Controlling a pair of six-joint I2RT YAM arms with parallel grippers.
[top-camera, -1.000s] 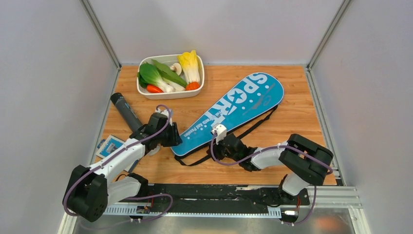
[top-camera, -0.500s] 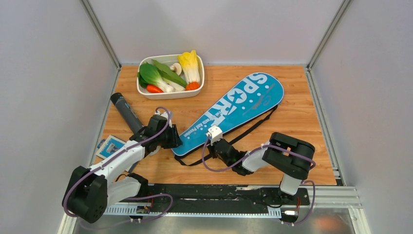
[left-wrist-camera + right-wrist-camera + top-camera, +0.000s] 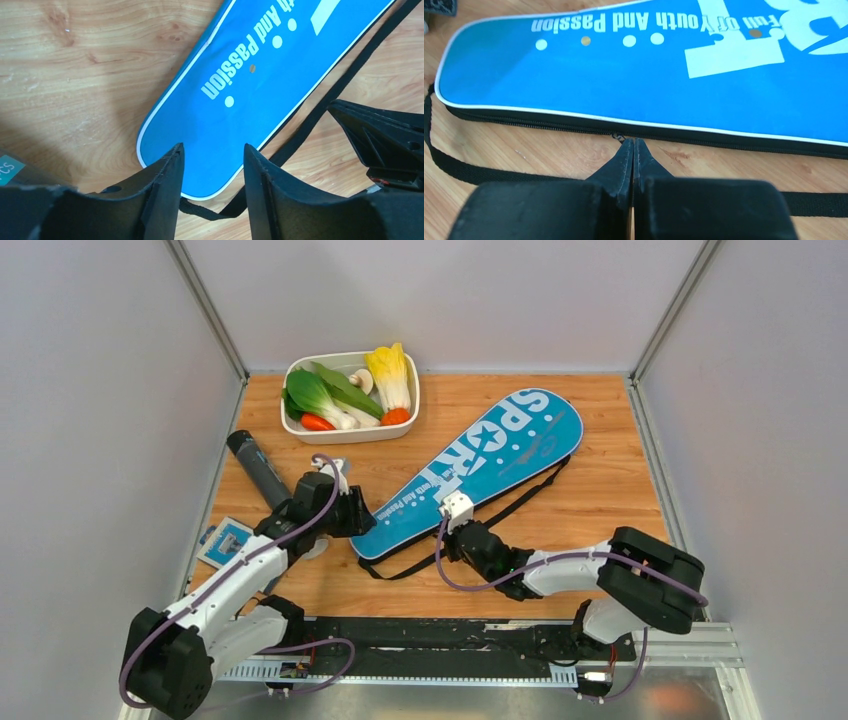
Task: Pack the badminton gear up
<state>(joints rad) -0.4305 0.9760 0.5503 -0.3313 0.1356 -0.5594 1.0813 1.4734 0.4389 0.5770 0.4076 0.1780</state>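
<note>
Spread end effector [image 3: 212, 150] over blue cover [image 3: 265, 75]

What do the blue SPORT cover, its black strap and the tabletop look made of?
Cover: probably coated synthetic fabric, smooth with slight sheen; printed white lettering, white piping, black zip edge. Strap: likely woven webbing, flat, matte black. Table: wood or wood-look laminate; grain and knots show, which one is unclear.

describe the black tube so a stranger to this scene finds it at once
Start at the far-left corner of the wooden table, where the white tray of toy vegetables sits. Just nearer than it, by the left edge, lies the black tube, slanted. It is the only dark cylinder there.
</note>
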